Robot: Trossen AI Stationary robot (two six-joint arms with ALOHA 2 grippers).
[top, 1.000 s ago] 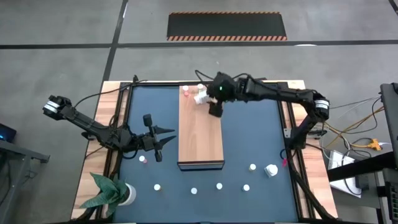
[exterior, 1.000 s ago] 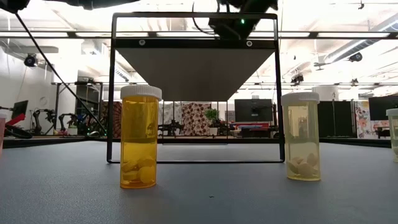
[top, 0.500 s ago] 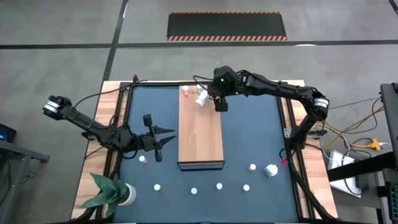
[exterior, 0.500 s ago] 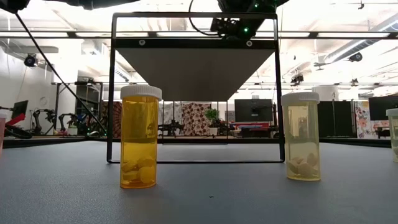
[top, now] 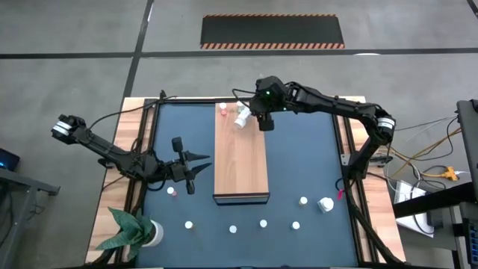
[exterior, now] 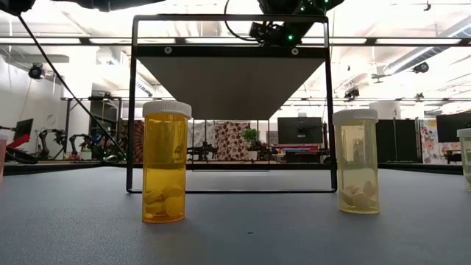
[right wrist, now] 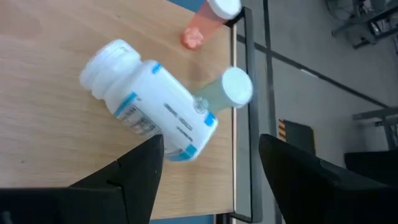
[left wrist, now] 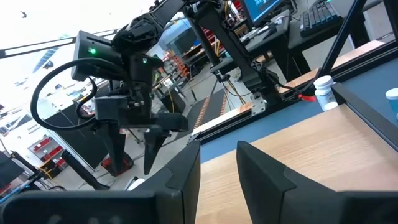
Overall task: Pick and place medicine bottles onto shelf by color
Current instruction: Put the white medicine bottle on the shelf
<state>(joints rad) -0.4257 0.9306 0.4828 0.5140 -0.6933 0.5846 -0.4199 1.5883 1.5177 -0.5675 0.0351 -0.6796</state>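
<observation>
Three medicine bottles [top: 240, 116] are seen at the shelf's [top: 240, 161] far end, one tipped; several are left on the counter [top: 314, 161]. The right gripper [top: 263, 124] is held above them, fingers spread and empty. The left gripper [top: 196, 166] is parked beside the shelf, fingers slightly parted, nothing held.

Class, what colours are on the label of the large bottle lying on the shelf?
White with blue bands on the large bottle; clearest in the right wrist view.

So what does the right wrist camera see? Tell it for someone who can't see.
A white bottle with a blue-edged label lies tipped over on the wooden shelf, beyond the right gripper's open fingers. A pink bottle and a pale green one are beyond it.
</observation>
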